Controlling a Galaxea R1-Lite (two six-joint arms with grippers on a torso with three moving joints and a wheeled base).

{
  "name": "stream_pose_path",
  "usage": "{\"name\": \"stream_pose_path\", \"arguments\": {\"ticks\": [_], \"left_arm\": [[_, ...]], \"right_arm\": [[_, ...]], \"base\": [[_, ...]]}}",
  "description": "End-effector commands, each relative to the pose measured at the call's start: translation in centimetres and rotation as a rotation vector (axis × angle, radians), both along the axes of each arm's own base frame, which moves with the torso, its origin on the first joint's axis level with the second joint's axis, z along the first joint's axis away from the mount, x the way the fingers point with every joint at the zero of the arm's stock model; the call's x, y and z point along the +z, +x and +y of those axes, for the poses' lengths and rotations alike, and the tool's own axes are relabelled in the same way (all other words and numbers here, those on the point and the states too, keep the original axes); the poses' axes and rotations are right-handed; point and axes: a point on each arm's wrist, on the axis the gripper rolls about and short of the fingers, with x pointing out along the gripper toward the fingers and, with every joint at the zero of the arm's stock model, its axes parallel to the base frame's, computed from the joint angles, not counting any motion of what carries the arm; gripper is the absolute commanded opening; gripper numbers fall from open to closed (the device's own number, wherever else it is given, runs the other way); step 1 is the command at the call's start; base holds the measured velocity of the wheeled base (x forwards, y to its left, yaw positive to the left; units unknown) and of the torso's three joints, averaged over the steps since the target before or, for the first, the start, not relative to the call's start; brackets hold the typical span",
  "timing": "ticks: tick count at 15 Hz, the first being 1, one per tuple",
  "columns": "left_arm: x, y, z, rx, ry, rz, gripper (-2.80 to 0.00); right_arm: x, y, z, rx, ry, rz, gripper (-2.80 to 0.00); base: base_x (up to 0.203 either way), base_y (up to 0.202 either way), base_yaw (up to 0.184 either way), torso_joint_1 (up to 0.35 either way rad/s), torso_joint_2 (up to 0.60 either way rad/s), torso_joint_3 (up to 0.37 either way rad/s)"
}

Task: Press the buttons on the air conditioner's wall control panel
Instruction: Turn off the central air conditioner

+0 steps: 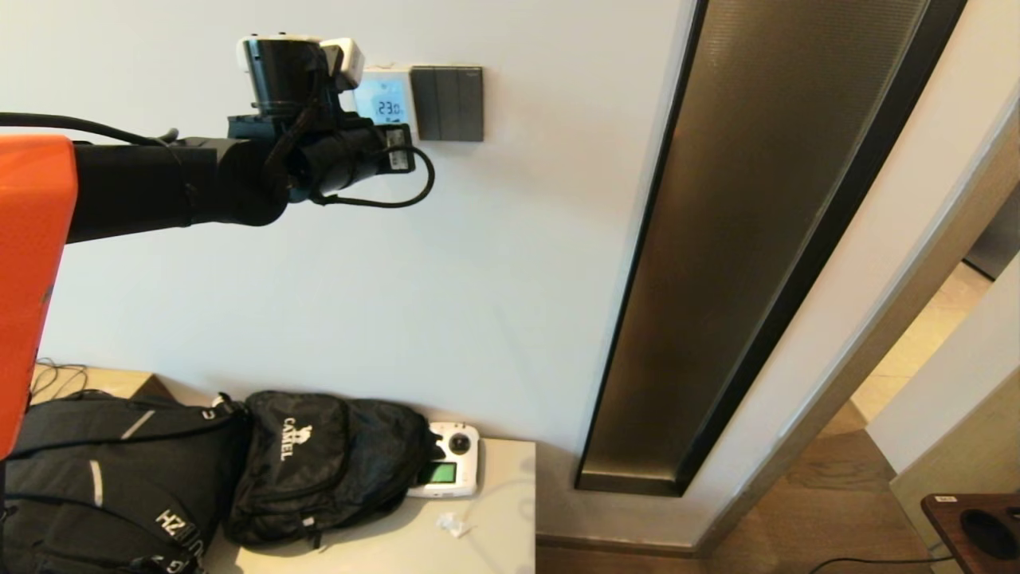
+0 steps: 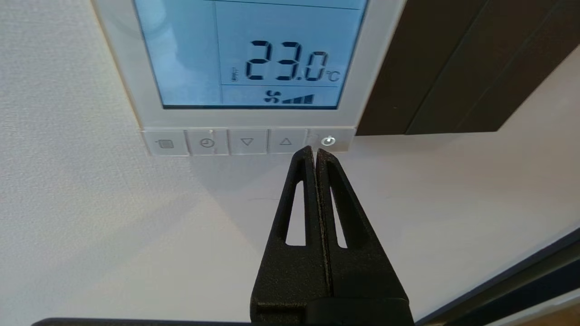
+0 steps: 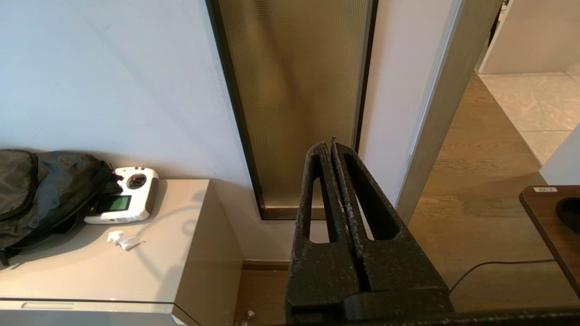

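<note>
The white wall control panel [image 1: 388, 94] hangs high on the wall, its screen glowing pale blue and reading 23.0. In the left wrist view the panel [image 2: 253, 118] fills the top, with a row of pale buttons [image 2: 247, 141] along its bottom edge. My left gripper [image 2: 315, 153] is shut and empty, its tips just below the row, between the up-arrow button [image 2: 285, 141] and the lit power button [image 2: 328, 141]. In the head view the left arm reaches up to the panel and hides its lower left part. My right gripper [image 3: 331, 146] is shut and empty, held low and away from the wall.
A dark grey switch plate [image 1: 448, 104] adjoins the panel. A tall dark-framed glass strip [image 1: 757, 239] runs down the wall. Below, a cabinet top [image 1: 486, 518] carries two black bags [image 1: 319, 466] and a white remote [image 1: 450, 470]. A dark wooden table corner [image 1: 972, 518] sits far right.
</note>
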Motion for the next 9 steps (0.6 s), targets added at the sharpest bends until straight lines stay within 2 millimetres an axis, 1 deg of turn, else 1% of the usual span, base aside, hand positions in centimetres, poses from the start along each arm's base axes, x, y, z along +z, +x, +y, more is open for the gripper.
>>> {"name": "stream_pose_path", "arguments": {"ticks": [1,9], "left_arm": [[0.14,-0.01,0.21,0.004,-0.003,-0.003,-2.8],[0.32,-0.3,0.03,-0.002,-0.003,-0.005,-2.8]], "right_arm": [[0.01,0.01,0.0,0.001,0.0,0.001,-2.8],[0.01,0.01,0.0,0.001,0.0,0.001,-2.8]], "base": [[0.0,0.0,0.0,0.0,0.0,0.0],[0.0,0.0,0.0,0.0,0.0,0.0]]}}
